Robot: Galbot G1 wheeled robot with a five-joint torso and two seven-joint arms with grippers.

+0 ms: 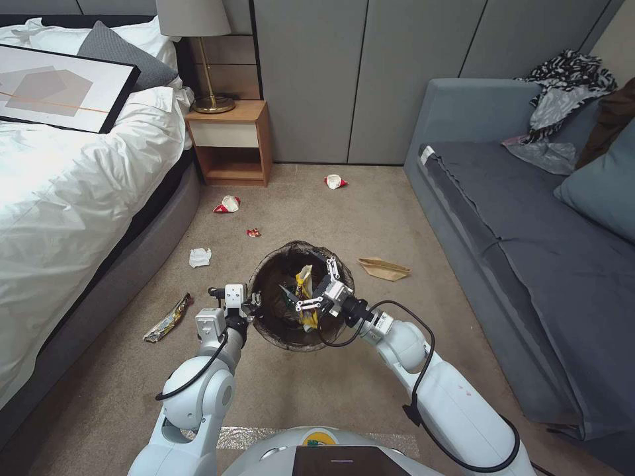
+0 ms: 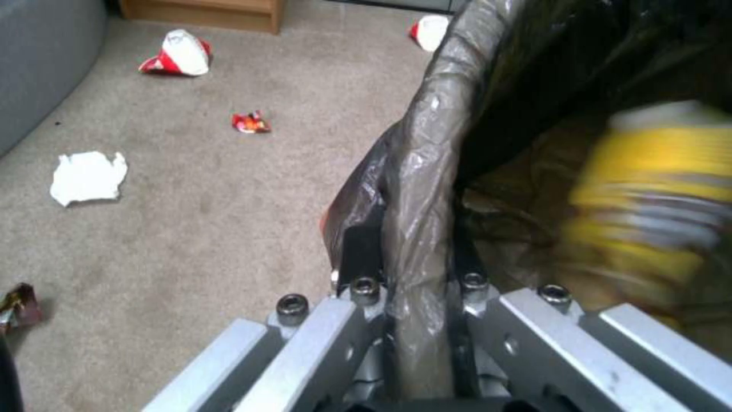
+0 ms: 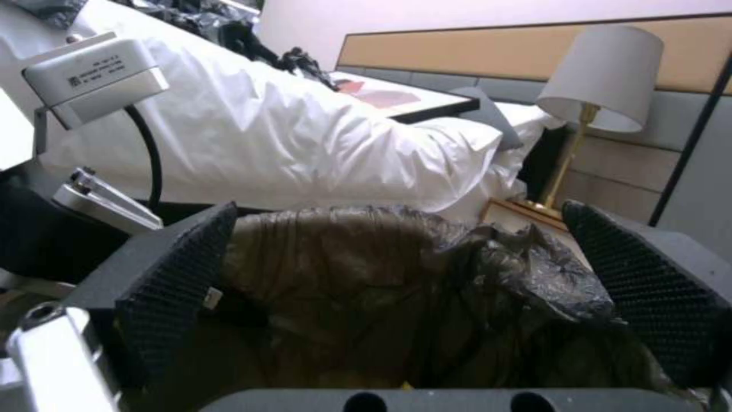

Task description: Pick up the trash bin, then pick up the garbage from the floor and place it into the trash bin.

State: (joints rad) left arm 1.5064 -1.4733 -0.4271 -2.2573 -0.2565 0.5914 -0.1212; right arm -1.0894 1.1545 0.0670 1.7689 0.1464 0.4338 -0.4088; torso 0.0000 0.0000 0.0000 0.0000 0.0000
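The trash bin [image 1: 291,246], a round bucket lined with a dark bag [image 2: 434,131], hangs above the carpet. My left gripper [image 1: 253,301] is shut on its left rim [image 2: 416,257]. My right gripper [image 1: 305,281] hovers open over the bin's mouth, its pads [image 3: 179,274] wide apart with nothing between them. A yellow wrapper [image 1: 307,317] is inside the bin, blurred in the left wrist view [image 2: 648,189]. Garbage on the floor: two red-and-white wrappers [image 1: 227,204] [image 1: 335,181], a small red scrap [image 1: 253,232], a white tissue [image 1: 200,257], a foil wrapper [image 1: 169,318] and a brown paper bag [image 1: 383,268].
A bed [image 1: 79,185] with white bedding runs along the left and a grey sofa [image 1: 529,251] along the right. A wooden nightstand [image 1: 231,142] with a lamp stands at the back wall. Beige carpet lies between them.
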